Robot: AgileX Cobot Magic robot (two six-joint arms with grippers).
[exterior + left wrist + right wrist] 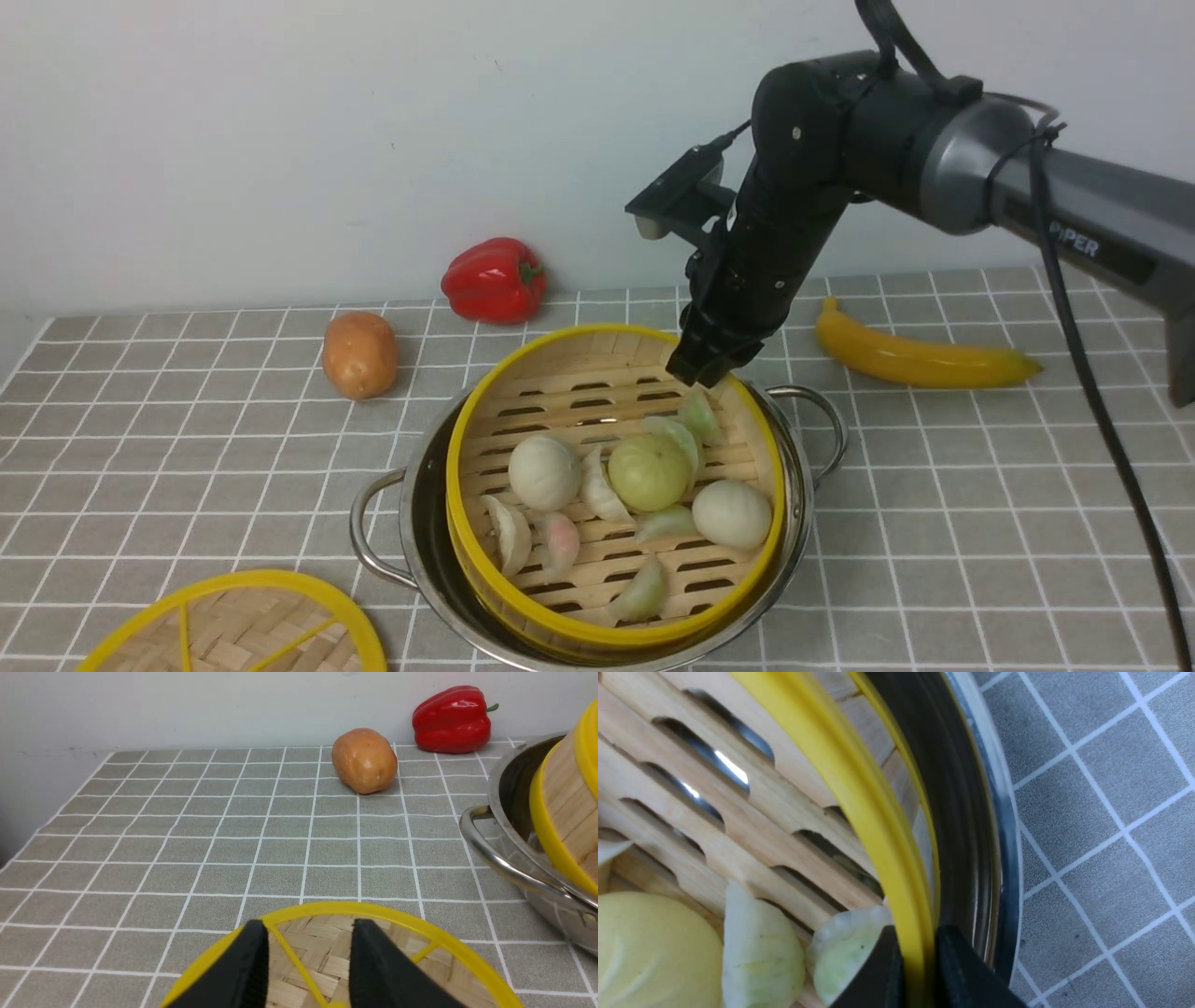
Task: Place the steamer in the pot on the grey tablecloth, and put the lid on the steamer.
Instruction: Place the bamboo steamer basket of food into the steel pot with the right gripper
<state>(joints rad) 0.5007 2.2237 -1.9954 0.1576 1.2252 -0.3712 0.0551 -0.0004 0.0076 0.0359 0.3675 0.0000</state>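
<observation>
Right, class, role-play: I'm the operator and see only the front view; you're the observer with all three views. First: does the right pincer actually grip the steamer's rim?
Observer: Yes. The right wrist view shows the right pincer shut on the steamer, with one finger inside its yellow rim and one outside.
Operator: I can't see the left pincer. Where is it?
Observer: In the left wrist view the left pincer is open over the lid, with a yellow spoke between its fingers.
Operator: Is there room beside the steamer at the grip?
Observer: Yes, the outer finger sits in the gap between the rim and the pot wall.
</observation>
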